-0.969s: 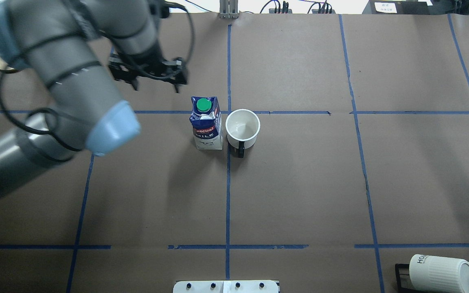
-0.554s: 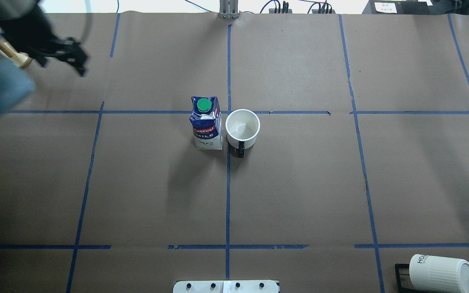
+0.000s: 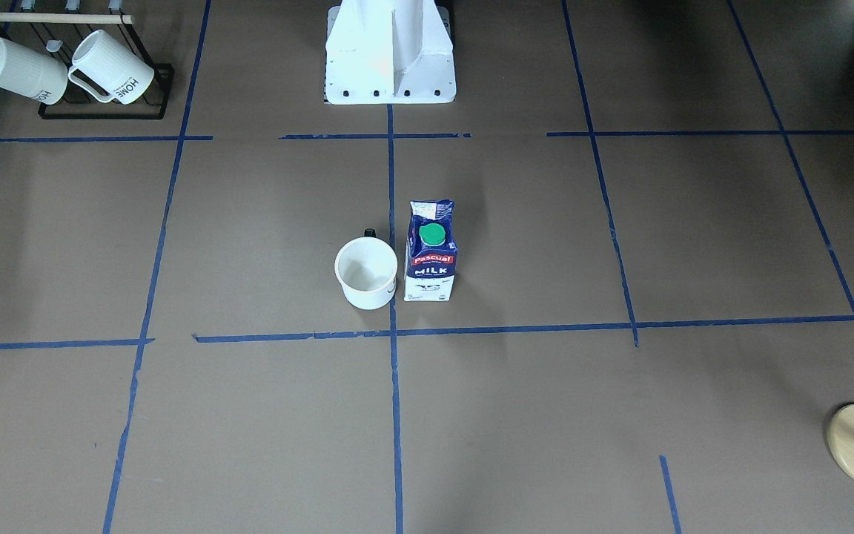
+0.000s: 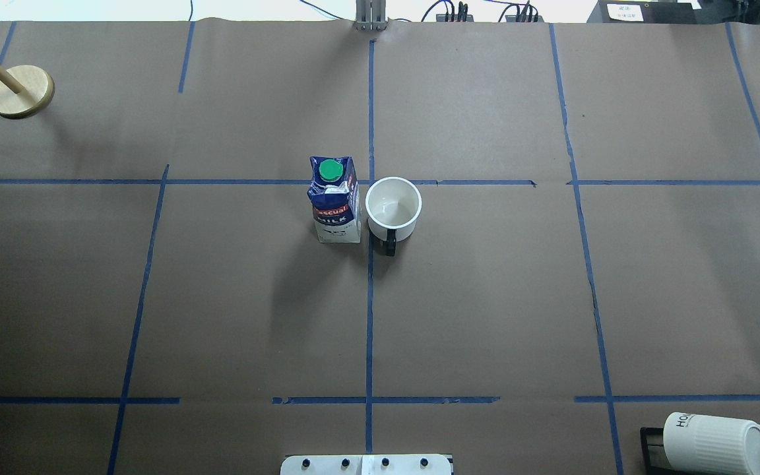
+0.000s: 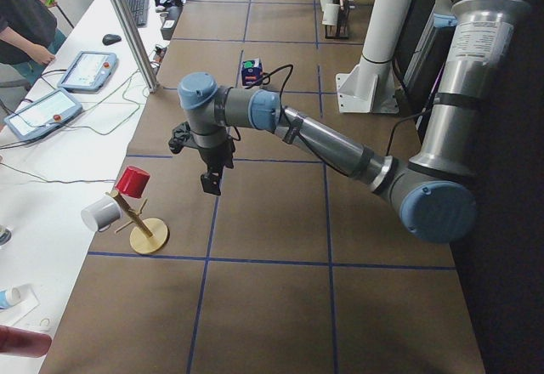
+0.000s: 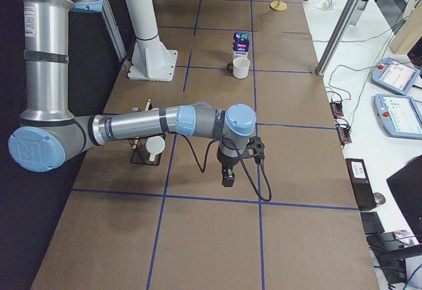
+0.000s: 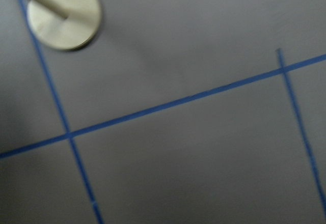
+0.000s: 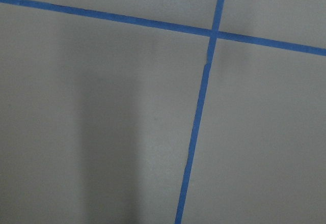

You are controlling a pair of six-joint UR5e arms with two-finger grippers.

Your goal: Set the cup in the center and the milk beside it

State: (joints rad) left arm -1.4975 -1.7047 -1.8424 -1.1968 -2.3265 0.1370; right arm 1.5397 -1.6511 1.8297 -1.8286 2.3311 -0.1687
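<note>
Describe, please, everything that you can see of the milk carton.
The milk carton is a dark blue and white rectangular box, seemingly cardboard, with a round green cap on its sloped top, a red label and "MILK" lettering. It stands upright and closed on the brown table, right next to the middle blue tape line. The white cup stands close beside it; a narrow gap seems to separate them.

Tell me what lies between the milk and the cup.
Nothing: the milk and cup stand side by side, only a sliver of brown paper between them, seen in the overhead view.
</note>
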